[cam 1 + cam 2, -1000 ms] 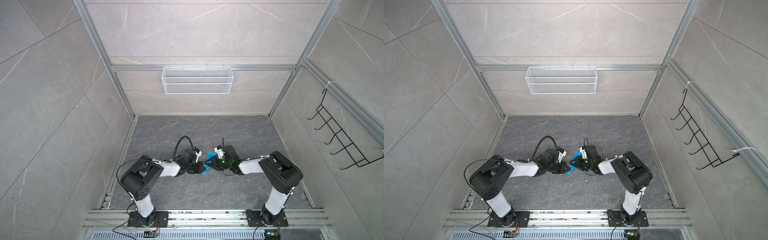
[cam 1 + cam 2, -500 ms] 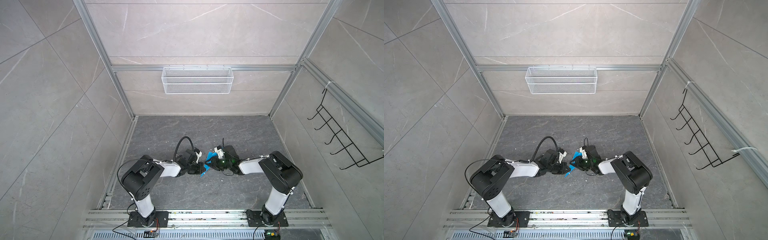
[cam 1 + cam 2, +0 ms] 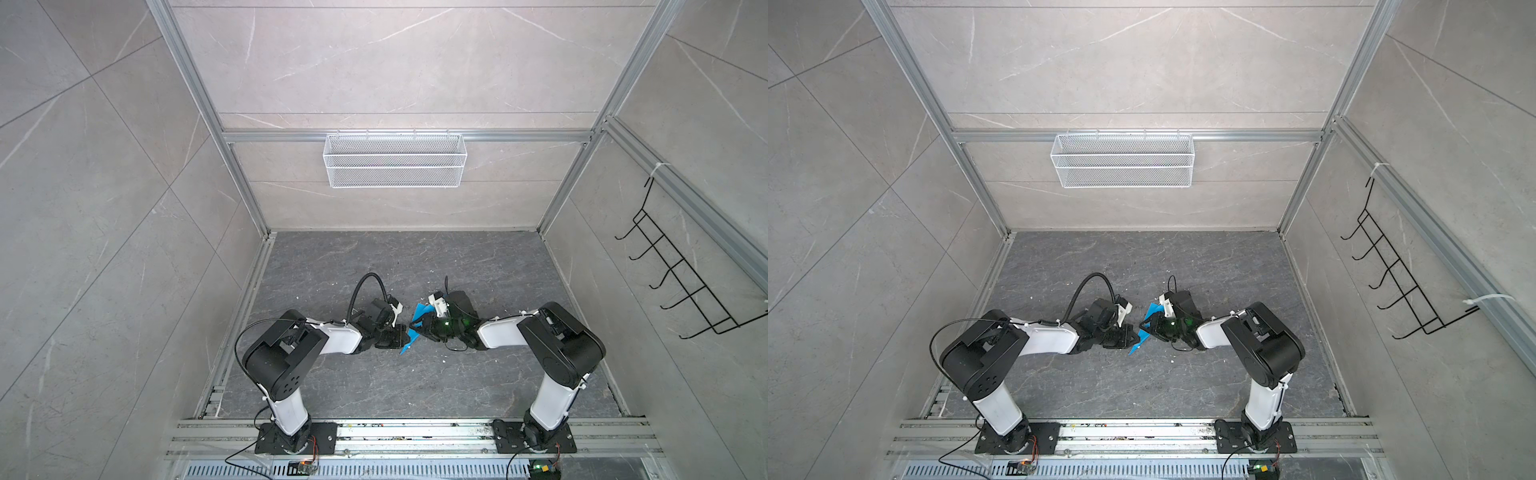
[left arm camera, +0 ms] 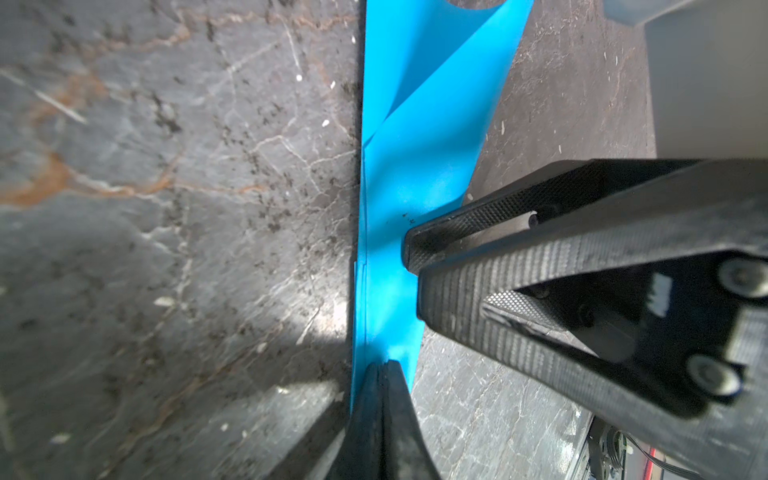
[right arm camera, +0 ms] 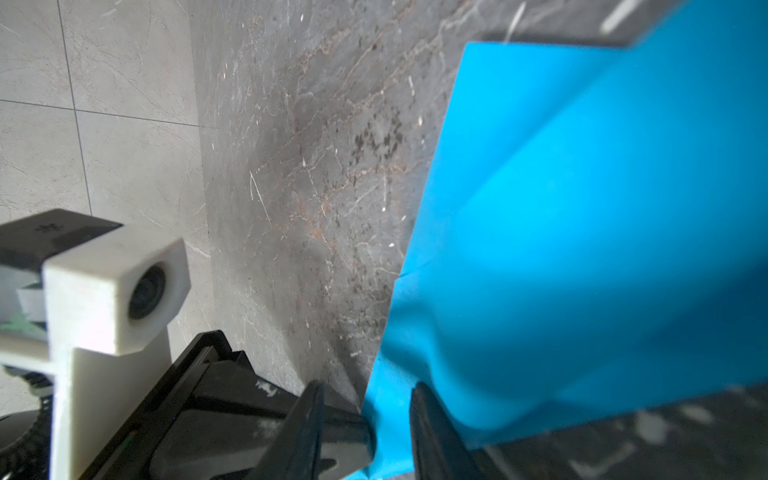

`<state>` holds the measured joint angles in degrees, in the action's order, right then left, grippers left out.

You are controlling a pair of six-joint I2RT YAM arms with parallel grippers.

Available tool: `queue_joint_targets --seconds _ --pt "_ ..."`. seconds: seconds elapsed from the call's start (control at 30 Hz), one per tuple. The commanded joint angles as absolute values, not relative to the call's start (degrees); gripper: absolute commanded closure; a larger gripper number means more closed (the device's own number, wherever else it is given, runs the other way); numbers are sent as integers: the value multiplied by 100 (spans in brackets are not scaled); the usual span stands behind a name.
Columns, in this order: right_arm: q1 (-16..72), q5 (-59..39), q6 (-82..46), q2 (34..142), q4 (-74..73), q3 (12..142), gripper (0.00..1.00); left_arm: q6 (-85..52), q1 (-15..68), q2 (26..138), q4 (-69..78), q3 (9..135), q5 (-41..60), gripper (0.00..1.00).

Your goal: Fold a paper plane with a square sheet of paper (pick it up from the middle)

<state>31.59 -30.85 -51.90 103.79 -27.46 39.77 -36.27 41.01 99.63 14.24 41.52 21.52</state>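
One blue paper plane [image 3: 419, 311], one left hand [image 4: 380, 368], one right hand [image 5: 365, 399].

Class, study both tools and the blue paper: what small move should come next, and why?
Probably close the right tool: its jaws stand apart with the folded blue paper between them, while the left tool is shut on it, holding the fold steady.

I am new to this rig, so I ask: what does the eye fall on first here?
The bright blue paper, partly folded, stands out at the centre of both top views. The left tool is shut on one edge, while the right tool has its jaws apart around another part. A white wire basket hangs on the back wall.
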Motion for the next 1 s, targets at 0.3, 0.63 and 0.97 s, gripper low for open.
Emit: queue_joint_targets --seconds 0.3,0.63,0.97 --pt "3153 -3074 -5100 9854 -2219 4380 63 -3533 4175 10021 660 4089 1671 100" --pt "3012 -3177 -4342 9779 -2156 4178 72 -3653 4202 10019 471 4090 1314 100" --pt "2710 -3593 -3849 10413 -1888 4595 74 -3850 4234 9949 316 4052 1090 100"
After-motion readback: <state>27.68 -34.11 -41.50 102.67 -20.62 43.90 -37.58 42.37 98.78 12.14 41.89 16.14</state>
